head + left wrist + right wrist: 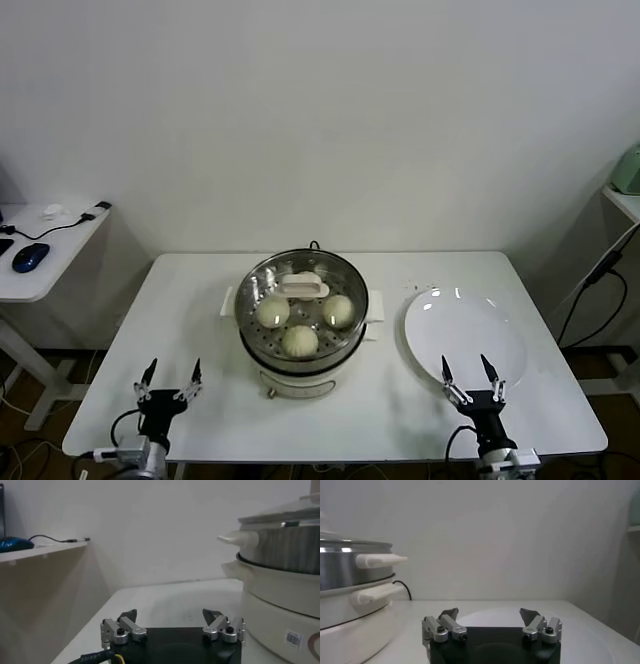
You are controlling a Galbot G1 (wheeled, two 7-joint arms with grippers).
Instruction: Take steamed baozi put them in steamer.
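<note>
In the middle of the white table (200,300) stands the one steamer (301,352), a shiny steel pot on a white base with a handle on each side. A round glass lid (300,290) with a pale handle lies on top of it, so the pot is covered. Through the glass three buns (300,341) show clearly, cream-white and domed: one toward the robot's left, one toward its right, one nearest the robot. A fourth pale shape at the far side, behind the lid handle, is too hidden to tell. All the buns that show sit inside the pot, close together.

Just beside the steamer on the robot's right lies one flat white plate (465,335), bare on its face.

There are two grippers, both low at the near edge of the table. The left gripper (170,381) hovers near the table's front left part, well apart from the steamer, its two fingers spread wide with nothing between them. The right gripper (472,377) hangs over the near rim of the plate, its two fingers likewise spread and holding nothing.

To the left stands a small side table (40,275) carrying one blue mouse (30,256) and a black cable (70,224).
</note>
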